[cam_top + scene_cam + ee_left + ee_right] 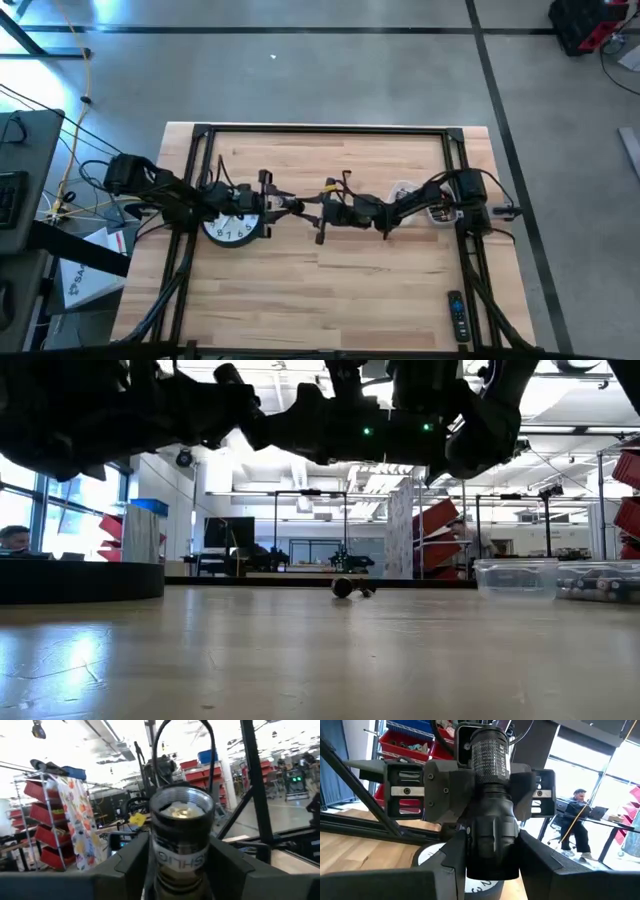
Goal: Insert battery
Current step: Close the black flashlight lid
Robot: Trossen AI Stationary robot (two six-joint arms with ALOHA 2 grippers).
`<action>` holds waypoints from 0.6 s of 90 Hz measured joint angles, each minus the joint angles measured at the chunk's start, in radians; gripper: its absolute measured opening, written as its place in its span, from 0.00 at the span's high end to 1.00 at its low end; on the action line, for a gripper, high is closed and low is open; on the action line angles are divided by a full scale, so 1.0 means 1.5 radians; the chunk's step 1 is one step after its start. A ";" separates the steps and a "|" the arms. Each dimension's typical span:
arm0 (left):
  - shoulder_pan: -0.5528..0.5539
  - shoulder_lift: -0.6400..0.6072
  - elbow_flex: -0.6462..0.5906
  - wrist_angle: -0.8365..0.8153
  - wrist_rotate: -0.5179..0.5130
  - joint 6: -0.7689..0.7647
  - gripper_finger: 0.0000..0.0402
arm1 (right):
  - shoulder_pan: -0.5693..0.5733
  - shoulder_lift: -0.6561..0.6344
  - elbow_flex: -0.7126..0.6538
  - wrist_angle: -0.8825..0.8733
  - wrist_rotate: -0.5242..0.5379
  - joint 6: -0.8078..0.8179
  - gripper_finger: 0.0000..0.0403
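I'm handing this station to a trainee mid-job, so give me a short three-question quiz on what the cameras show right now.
1. True or false: the flashlight lies on the table.
2. What sits on the table beneath the left arm? A) a mug B) a wall clock C) a book
3. Which gripper's wrist camera looks into the flashlight's open end?

Key:
1. False. The left gripper and the right gripper hold it in the air between them.
2. B.
3. The left gripper's.
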 joint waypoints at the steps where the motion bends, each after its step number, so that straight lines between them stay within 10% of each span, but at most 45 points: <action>1: 0.000 0.000 0.000 0.000 -0.002 0.000 0.58 | 0.000 0.000 0.000 0.000 0.001 -0.001 0.74; 54: -0.042 0.019 0.051 0.000 -0.178 0.011 0.56 | 0.002 0.000 0.000 0.062 0.138 -0.103 0.74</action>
